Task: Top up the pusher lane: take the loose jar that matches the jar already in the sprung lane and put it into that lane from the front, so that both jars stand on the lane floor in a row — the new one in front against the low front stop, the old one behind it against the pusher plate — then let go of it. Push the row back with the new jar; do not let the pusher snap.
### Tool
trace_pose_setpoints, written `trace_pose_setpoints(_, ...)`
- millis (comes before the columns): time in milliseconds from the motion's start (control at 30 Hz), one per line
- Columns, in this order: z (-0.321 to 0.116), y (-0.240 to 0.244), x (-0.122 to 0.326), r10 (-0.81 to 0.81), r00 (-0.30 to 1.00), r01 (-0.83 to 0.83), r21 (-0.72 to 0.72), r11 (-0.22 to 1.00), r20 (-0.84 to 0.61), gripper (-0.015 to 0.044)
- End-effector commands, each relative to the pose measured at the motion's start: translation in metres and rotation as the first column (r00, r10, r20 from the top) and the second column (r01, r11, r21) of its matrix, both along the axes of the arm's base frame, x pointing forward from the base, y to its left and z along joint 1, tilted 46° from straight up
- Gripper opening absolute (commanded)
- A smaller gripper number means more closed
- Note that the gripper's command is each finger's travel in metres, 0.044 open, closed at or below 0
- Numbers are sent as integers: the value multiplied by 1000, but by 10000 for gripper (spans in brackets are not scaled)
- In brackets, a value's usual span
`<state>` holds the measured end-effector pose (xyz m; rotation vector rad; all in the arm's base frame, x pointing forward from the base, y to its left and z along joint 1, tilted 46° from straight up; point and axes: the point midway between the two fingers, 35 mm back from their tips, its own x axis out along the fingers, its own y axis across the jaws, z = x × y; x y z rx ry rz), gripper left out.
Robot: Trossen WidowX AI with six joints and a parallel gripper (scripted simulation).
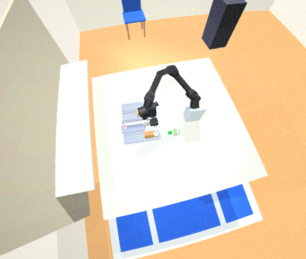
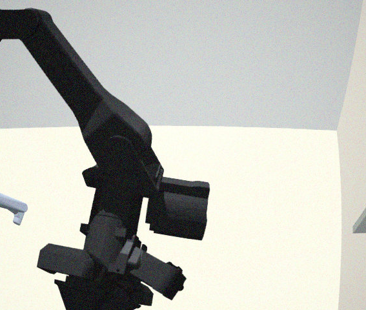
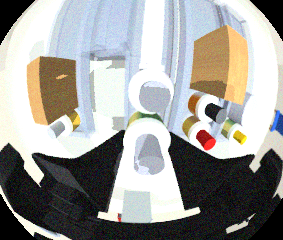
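My gripper (image 3: 145, 135) is shut on a white jar (image 3: 140, 138) with a grey lid; the black fingers stand on both sides of it. Directly beyond it in the wrist view is the lane jar (image 3: 137, 89), also white with a grey lid, with a green band showing between the two. The two jars look in line and very close; whether they touch is hidden. A long white bar (image 3: 153, 35) runs back behind the lane jar along the sprung lane (image 1: 131, 128). The front stop, the pusher plate and the held jar's base are hidden, so its height above the lane floor cannot be told.
Brown blocks (image 3: 58, 87) (image 3: 216, 60) stand in the side lanes. A grey-lidded jar (image 3: 63, 125) is left; jars with black (image 3: 215, 112), red (image 3: 206, 140) and yellow lids (image 3: 239, 137) are right. A green-lidded jar (image 1: 175, 131) lies near a pale box (image 1: 191, 130).
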<state>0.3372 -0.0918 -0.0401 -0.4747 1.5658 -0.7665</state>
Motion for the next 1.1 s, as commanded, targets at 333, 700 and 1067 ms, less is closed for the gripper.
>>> trace_pose_setpoints(333, -3, -8, 2, 0, 1000, 0, -11, 1000, 16, 0)
trace_pose_setpoints(700, -6, -11, 1, 0, 1000, 0, -11, 1000, 16, 0)
trace_pose_setpoints(1067, -9, -13, 0, 0, 1000, 0, -11, 1000, 16, 0)
